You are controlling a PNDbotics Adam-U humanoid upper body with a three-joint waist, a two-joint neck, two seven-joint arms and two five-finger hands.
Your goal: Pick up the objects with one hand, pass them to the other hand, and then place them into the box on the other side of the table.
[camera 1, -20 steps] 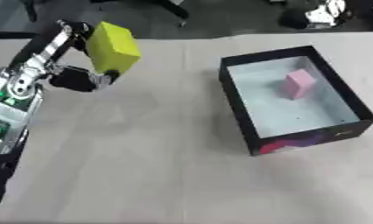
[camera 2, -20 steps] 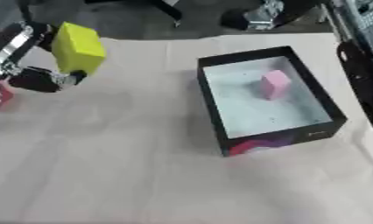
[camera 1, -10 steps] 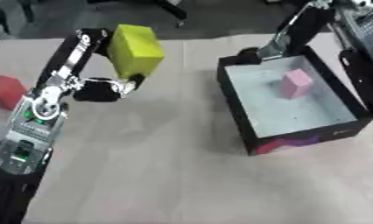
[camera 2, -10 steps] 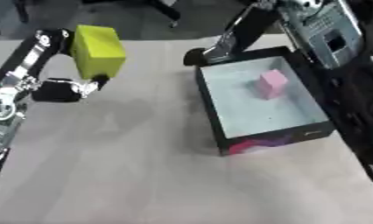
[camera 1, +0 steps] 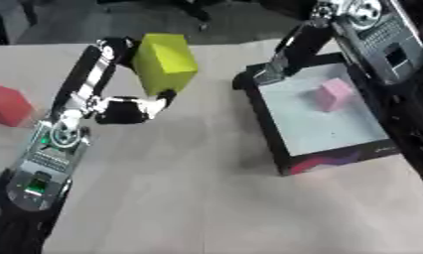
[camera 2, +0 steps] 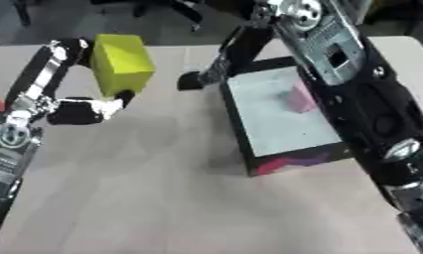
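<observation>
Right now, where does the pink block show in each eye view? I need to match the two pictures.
Left eye view: the pink block lies inside the black box, upper right of the picture, clear of the right arm.
Right eye view: the block sits right of centre, partly hidden behind the right arm.
Shared landmark: the yellow block held up by the left hand, upper left in both.

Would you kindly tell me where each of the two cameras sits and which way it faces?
Left eye view: in the head, looking down at the table; left hand holding the yellow-green block, right arm over the black box.
Right eye view: beside it, facing likewise; the right arm fills its right side.
Both share the block, box and pink block.
</observation>
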